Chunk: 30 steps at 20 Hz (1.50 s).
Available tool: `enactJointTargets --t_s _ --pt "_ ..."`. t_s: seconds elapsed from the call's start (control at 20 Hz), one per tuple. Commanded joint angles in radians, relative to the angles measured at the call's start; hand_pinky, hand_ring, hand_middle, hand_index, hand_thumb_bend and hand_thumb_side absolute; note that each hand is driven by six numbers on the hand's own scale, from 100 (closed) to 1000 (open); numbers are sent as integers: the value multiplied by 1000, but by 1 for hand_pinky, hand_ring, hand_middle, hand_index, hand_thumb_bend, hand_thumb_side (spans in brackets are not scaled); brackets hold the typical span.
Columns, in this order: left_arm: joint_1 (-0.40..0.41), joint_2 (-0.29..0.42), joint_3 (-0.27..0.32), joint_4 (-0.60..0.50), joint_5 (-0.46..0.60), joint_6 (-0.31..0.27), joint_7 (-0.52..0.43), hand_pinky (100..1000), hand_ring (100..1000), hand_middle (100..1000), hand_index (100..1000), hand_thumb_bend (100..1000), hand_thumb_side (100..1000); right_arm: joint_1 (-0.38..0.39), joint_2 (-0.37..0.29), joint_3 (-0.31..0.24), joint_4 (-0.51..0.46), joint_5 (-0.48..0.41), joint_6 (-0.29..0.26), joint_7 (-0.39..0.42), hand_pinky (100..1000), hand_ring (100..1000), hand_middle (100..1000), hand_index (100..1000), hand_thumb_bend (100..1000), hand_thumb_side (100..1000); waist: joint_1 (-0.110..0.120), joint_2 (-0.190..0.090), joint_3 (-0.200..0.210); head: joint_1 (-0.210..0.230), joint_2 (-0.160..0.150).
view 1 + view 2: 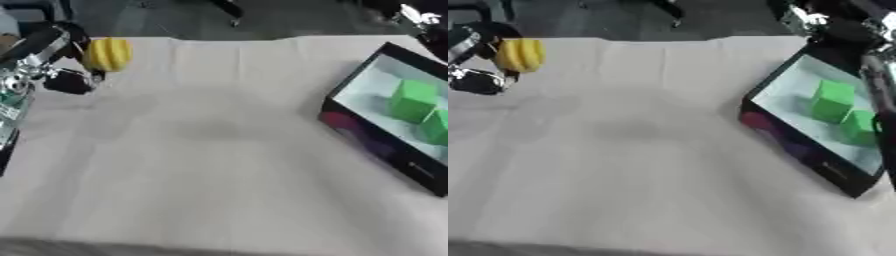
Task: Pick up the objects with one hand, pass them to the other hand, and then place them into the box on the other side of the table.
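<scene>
The table [210, 150] is covered by a pale, creased cloth, and a dark floor with blurred dark shapes is seen beyond its far edge.

The left hand [61, 75] is seen at the upper left, over the far left part of the table. Its dark fingers [83, 35] are curled round a yellow ridged object [108, 54], which is held at the hand's fingertips, on the side toward the middle of the table. The object is held clear of the cloth.

The right hand [829, 22] is seen in the right eye view at the upper right, above the far corner of the box [367, 135]; whether its fingers are straight or curled cannot be told. Nothing is seen held in it.

The box is set well apart from the left hand, across the table, directly below the right hand. It is dark-walled with a pale inside, and its long side runs askew to the table's edge. Two green cubes [413, 100] are lying inside it, just beside each other; the nearer one is partly cut off by the picture's edge.
</scene>
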Motion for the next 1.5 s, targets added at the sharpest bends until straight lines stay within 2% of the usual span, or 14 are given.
enactJointTargets --t_s 0.05,0.25,0.45,0.6,0.65,0.85,1.1,1.5 --pt "3 -21 13 -64 -12 12 52 751 608 563 637 100 100 -44 15 31 15 48 -12 25 1000 1000 1000 1000 100 369 -14 -45 2 -7 -1" --pt "41 -75 23 -133 -14 27 117 759 606 557 644 100 100 -90 52 81 52 113 -20 46 1000 1000 1000 1000 100 331 -15 -45 5 -18 -2" --pt "75 -119 15 -182 -9 5 182 761 612 557 647 100 100 -115 81 119 73 178 -47 73 1000 1000 1000 1000 100 294 -18 -45 6 -19 0" --pt "97 -135 0 -196 -45 -13 266 741 610 557 646 100 100 -124 100 135 81 259 -75 81 1000 1000 1000 1000 100 278 -21 -45 4 -13 2" --pt "104 -139 -6 -200 -58 -20 295 703 605 557 645 100 100 -127 106 142 84 281 -84 82 1000 1000 1000 1000 100 252 -22 -45 3 -13 3" --pt "137 -167 -28 -221 -124 -43 404 697 603 558 648 100 100 -143 131 174 93 359 -105 94 1000 1000 1000 1000 100 232 -26 -45 2 -13 3" --pt "140 -198 -51 -226 -140 -58 420 694 603 562 646 100 100 -159 157 208 94 378 -114 111 1000 1000 1000 1000 100 224 -27 -45 7 -11 -4" --pt "133 -237 -72 -253 -240 -66 422 686 600 568 648 100 100 -173 174 238 59 330 -93 132 1000 1000 1000 1000 100 233 -27 -43 14 3 -15"
